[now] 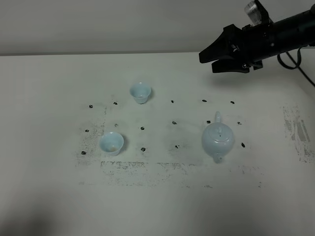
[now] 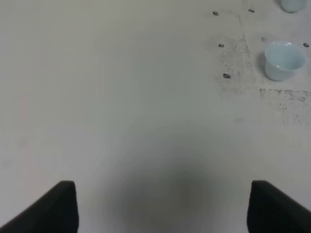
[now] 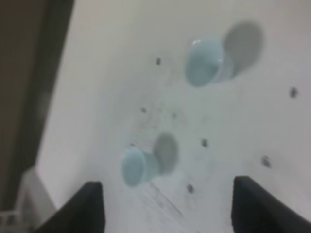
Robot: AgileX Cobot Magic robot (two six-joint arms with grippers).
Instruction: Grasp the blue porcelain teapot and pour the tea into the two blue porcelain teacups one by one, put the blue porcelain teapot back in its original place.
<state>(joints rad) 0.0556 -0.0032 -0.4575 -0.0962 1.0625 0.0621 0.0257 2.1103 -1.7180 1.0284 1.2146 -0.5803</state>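
While I watch the high camera feed, the blue porcelain teapot (image 1: 217, 139) stands upright on the white table (image 1: 49, 98), on the right half of the marked patch and untouched. The rear teacup (image 1: 140, 92) sits well to its left and farther back. The front teacup (image 1: 112, 143) sits farther left again, roughly level with the pot. Both cups are upright and well apart from each other. Small dark marks (image 1: 173, 123) dot the tabletop around all three pieces.

My right gripper (image 1: 206, 64) hangs in the air over the back right of the table, behind the teapot and well clear of it. Its jaws stand wide with nothing between them. Its own camera shows the same spread fingers (image 3: 82, 208) with bare table between them, and both cups beyond as blurred pale shapes; the teapot is out of that view.

My left gripper (image 2: 165, 208) does not show in the high view. From its wrist camera I see its two black fingers (image 2: 277, 208) set far apart over plain tabletop, holding nothing, with one teacup (image 2: 282, 59) off to the side and a second cut off at the frame edge.
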